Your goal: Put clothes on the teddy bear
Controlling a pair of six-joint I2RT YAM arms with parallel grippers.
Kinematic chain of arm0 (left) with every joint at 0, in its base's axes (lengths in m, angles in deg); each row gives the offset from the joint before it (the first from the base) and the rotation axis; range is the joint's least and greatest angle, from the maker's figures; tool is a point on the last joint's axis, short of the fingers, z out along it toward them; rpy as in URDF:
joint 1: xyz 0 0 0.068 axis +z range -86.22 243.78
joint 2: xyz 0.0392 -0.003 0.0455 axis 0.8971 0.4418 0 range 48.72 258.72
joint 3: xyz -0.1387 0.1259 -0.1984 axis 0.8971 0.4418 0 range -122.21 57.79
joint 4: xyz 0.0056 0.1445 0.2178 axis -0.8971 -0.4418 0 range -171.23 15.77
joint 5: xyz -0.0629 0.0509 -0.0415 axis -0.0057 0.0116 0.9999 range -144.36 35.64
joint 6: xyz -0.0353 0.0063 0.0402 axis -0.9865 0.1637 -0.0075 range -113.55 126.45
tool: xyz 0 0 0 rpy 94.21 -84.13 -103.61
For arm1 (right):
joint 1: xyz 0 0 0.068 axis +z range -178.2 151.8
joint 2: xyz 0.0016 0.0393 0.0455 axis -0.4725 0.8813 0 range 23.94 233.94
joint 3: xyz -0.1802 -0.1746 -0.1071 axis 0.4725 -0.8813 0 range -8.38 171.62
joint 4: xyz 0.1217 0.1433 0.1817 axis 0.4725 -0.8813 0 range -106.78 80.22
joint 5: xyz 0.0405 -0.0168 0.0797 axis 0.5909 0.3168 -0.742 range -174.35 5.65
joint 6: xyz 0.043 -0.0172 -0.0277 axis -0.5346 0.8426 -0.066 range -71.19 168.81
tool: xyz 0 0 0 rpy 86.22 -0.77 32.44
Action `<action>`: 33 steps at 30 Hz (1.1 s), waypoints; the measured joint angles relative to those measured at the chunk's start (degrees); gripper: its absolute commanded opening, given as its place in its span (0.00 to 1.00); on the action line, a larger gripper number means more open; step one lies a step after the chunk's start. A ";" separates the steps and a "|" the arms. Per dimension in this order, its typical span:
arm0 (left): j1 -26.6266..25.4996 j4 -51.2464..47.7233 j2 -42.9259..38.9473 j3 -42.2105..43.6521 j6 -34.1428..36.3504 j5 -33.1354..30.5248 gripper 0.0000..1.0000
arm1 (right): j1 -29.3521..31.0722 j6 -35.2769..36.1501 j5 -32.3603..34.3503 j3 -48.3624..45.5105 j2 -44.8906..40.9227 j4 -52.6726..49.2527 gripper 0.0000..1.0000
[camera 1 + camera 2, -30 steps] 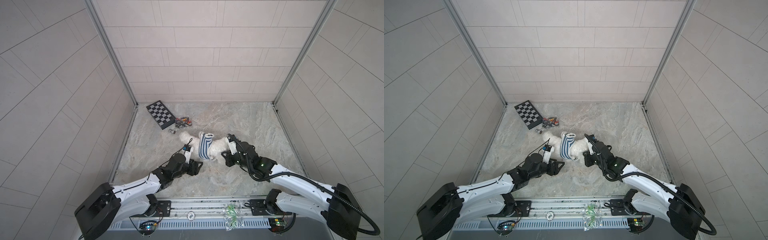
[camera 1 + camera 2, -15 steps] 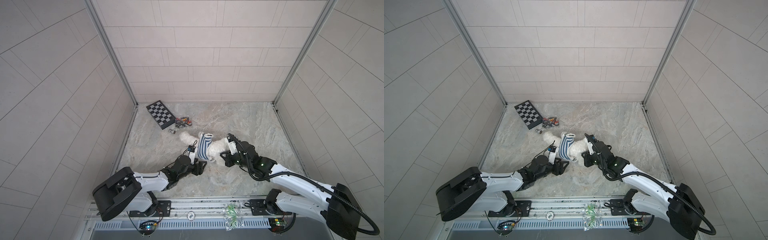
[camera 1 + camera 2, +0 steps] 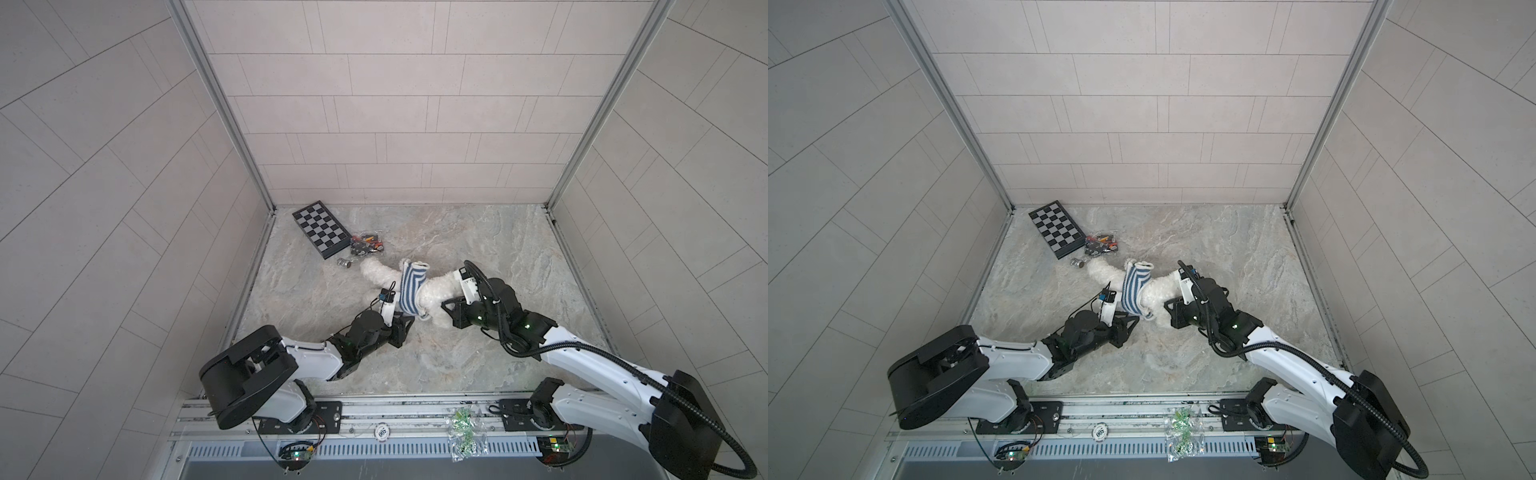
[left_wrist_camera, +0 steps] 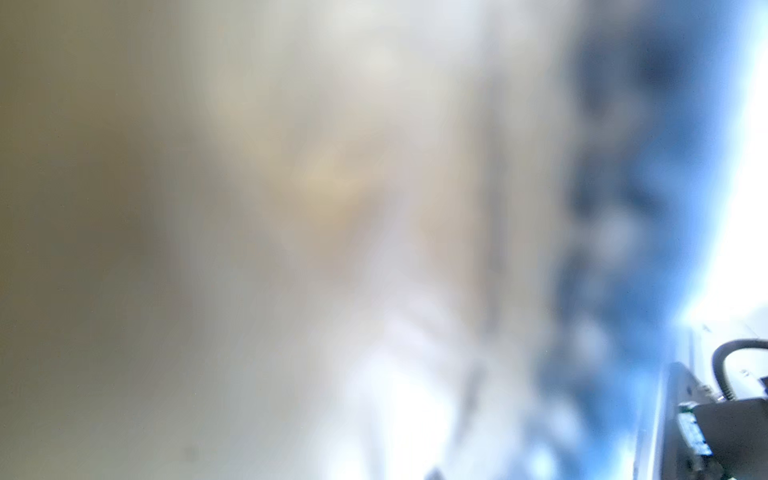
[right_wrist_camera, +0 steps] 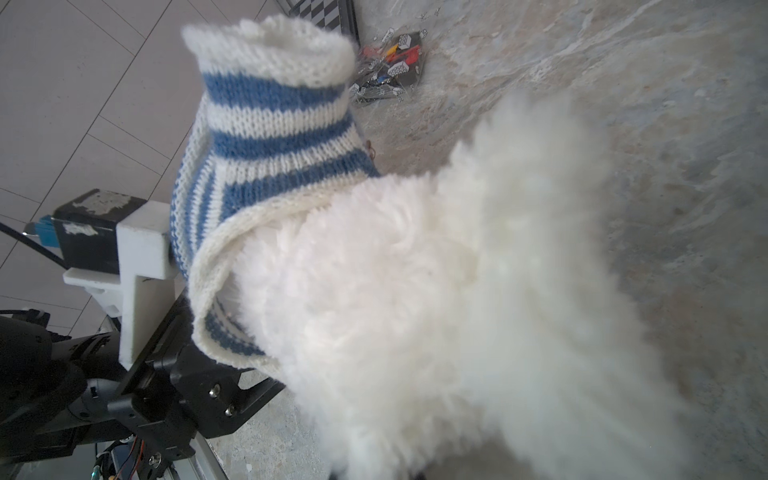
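Note:
The teddy bear (image 3: 376, 272) (image 3: 1104, 272) lies across the marble floor, with a blue-and-white striped knit shirt (image 3: 411, 291) (image 3: 1136, 291) bunched round its middle. My left gripper (image 3: 407, 322) (image 3: 1133, 322) sits low at the shirt's near hem; its fingers are hidden. The left wrist view is a blur of white fur and blue stripes (image 4: 623, 208). My right gripper (image 3: 444, 309) (image 3: 1168, 309) is shut on the bear's fur on the side away from the left gripper. Fur (image 5: 457, 291) fills the right wrist view down to the gripper (image 5: 377, 477), beside the shirt (image 5: 270, 137).
A folded chessboard (image 3: 320, 228) lies at the back left corner. Next to it are a clear bag of small pieces (image 3: 365, 244) and a small metal object (image 3: 344, 262), close to the bear's far end. A bag of green parts (image 3: 463, 432) rests on the front rail.
My left arm has folded lower and pushed its gripper right, up to the shirt's near hem, and its jaws have narrowed. The right gripper and the bear have barely moved.

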 measured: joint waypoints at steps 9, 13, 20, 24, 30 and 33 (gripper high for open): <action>-0.79 5.60 -3.76 3.21 1.42 -0.66 0.56 | -3.06 -3.69 -5.03 -2.47 -2.23 4.11 0.00; -1.31 6.62 -5.86 4.17 2.43 -1.18 0.56 | -3.06 -4.90 -6.62 -2.62 -4.17 4.79 0.00; -1.46 6.99 -7.80 4.17 5.07 -3.52 0.47 | -3.17 -6.80 -9.55 -2.62 -5.09 7.50 0.00; -1.49 7.02 -8.85 4.17 6.40 -5.01 0.30 | -3.17 -7.87 -11.04 -2.64 -5.09 9.18 0.00; -1.51 5.07 -13.27 4.20 7.50 -5.86 0.03 | -3.82 -8.59 -12.02 -2.64 -5.01 9.99 0.00; -1.51 2.95 -15.96 4.20 7.52 -5.57 0.00 | -4.28 -8.39 -12.26 -2.62 -4.96 9.81 0.09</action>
